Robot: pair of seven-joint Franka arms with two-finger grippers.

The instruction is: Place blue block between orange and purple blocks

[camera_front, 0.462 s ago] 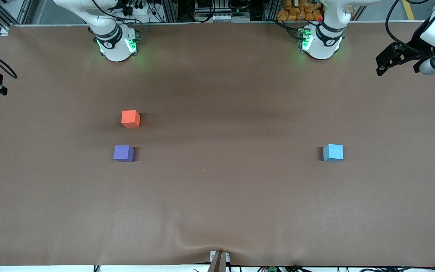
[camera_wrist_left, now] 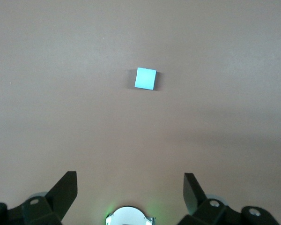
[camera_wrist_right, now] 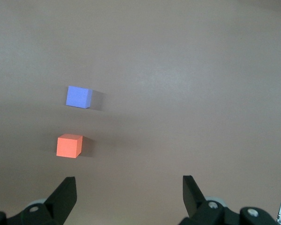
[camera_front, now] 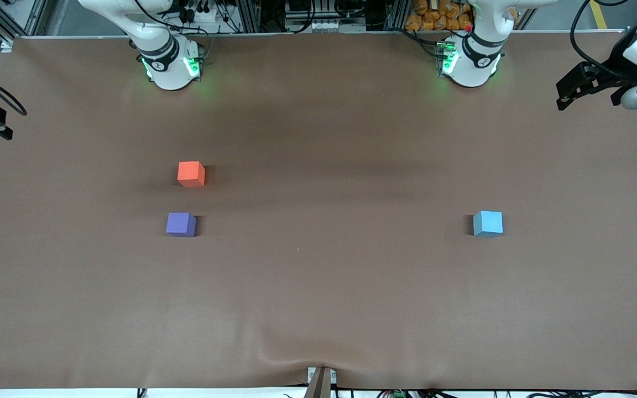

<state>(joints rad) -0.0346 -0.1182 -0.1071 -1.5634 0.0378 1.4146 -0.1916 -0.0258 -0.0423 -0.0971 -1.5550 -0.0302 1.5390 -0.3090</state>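
Three unlabelled blocks: blue block [camera_front: 487, 223], orange [camera_front: 191, 173], purple [camera_front: 181, 224].

I've got the left gripper [camera_front: 586, 91] raised at its end of the table, fingers spread wide; right gripper [camera_wrist_right: 129, 197] raised too, fingers apart.

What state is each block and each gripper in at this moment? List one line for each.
blue block: resting flat on the table toward the left arm's end, untouched.
orange block: flat on the table toward the right arm's end, free.
purple block: flat on the table, nearer the front camera than the orange block, with a gap between them.
left gripper: fingers open, empty, raised.
right gripper: fingers open, empty, raised.
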